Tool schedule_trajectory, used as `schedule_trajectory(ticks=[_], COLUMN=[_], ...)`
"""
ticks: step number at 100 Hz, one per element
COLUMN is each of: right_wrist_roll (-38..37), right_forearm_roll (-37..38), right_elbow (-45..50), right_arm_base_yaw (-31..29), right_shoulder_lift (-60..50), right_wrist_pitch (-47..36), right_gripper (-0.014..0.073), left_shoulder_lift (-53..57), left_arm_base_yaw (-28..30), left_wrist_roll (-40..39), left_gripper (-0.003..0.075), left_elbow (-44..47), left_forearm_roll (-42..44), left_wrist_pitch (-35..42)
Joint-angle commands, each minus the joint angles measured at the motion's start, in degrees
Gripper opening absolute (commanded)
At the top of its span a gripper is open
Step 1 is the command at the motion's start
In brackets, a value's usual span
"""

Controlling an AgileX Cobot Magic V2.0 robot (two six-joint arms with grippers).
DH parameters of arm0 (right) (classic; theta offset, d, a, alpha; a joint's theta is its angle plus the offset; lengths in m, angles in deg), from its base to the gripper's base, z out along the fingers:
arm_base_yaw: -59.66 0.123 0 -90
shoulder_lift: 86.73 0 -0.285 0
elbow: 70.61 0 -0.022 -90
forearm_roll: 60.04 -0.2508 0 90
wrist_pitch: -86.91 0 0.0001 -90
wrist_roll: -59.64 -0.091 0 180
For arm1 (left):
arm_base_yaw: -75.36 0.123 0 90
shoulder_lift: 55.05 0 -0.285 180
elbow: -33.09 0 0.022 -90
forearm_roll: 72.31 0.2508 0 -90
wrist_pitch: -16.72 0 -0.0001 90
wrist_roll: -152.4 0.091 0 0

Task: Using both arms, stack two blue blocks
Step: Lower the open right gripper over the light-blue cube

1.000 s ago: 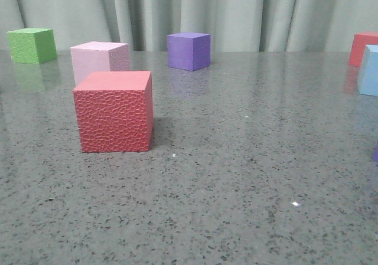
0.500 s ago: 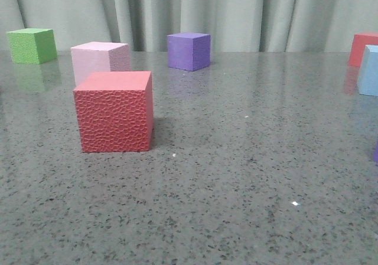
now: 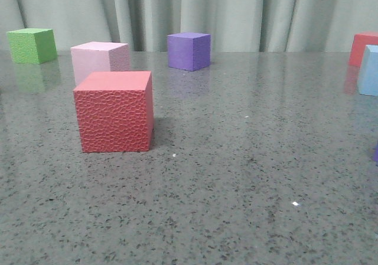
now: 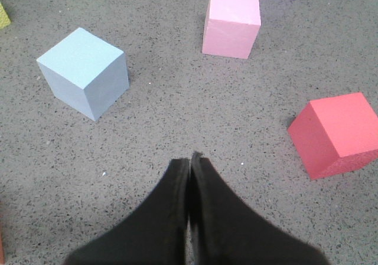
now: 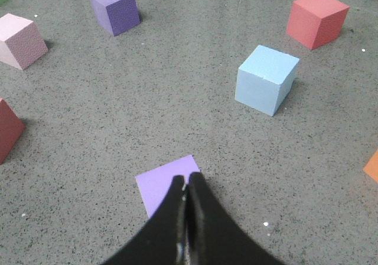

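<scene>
No writing shows on any cube. The left gripper (image 4: 190, 159) is clenched, fingers pressed together, holding nothing, above bare table (image 4: 177, 117); one blue block (image 4: 84, 72) sits well apart from it. The right gripper (image 5: 186, 179) is likewise clenched and empty over a light purple cube (image 5: 159, 185), the other blue block (image 5: 267, 79) standing apart beyond.

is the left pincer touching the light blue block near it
Apart. The left wrist view shows bare table between the shut left pincer and the blue block.
</scene>
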State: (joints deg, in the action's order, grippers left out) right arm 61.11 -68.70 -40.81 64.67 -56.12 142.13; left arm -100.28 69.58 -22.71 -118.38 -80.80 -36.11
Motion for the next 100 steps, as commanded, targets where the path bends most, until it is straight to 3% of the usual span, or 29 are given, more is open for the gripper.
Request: schedule_trajectory(ticks=[1, 28, 37, 46, 64, 67, 77, 100], right_wrist_roll=[0.39, 0.39, 0.39, 0.39, 0.39, 0.39, 0.39, -0.38], right_forearm_roll=[-0.37, -0.37, -0.37, -0.78, -1.10, -1.10, -1.16, -1.30], right_elbow=[-1.78, -1.78, -1.78, -1.78, -1.78, -1.78, -1.78, -1.78], right_arm_base_yaw=[-0.32, -0.32, -0.32, -0.32, -0.32, -0.32, -0.32, -0.32], right_shoulder_lift=[1.15, 1.15, 1.15, 1.15, 1.15, 1.15, 1.15, 1.15], right_wrist_pitch=[-3.52, -3.41, -3.41, -3.30, -3.55, -3.61, -3.56, -4.99], right_gripper=[-0.0123, -0.0116, -0.0058, 0.0090, 0.0563, 0.0618, 0.0578, 0.0579], left_shoulder_lift=[-0.29, -0.29, -0.29, -0.29, -0.29, -0.29, -0.29, -0.29], left_arm_base_yaw=[-0.41, -0.41, -0.41, -0.41, -0.41, -0.41, -0.41, -0.41], left_wrist_roll=[-0.54, -0.54, -0.54, -0.54, -0.16, -0.16, -0.16, -0.16], left_gripper=[-0.0019, -0.0016, 0.0025, 0.0176, 0.0688, 0.0723, 0.0675, 0.0672], left_elbow=[-2.17, -2.17, -2.17, -2.17, -2.17, -2.17, -2.17, -2.17], left_forearm_roll=[-0.57, -0.57, -0.57, -0.57, -0.57, -0.57, -0.57, -0.57], left_wrist_pitch=[3.04, 2.94, 2.94, 2.86, 2.11, 2.11, 2.11, 2.11])
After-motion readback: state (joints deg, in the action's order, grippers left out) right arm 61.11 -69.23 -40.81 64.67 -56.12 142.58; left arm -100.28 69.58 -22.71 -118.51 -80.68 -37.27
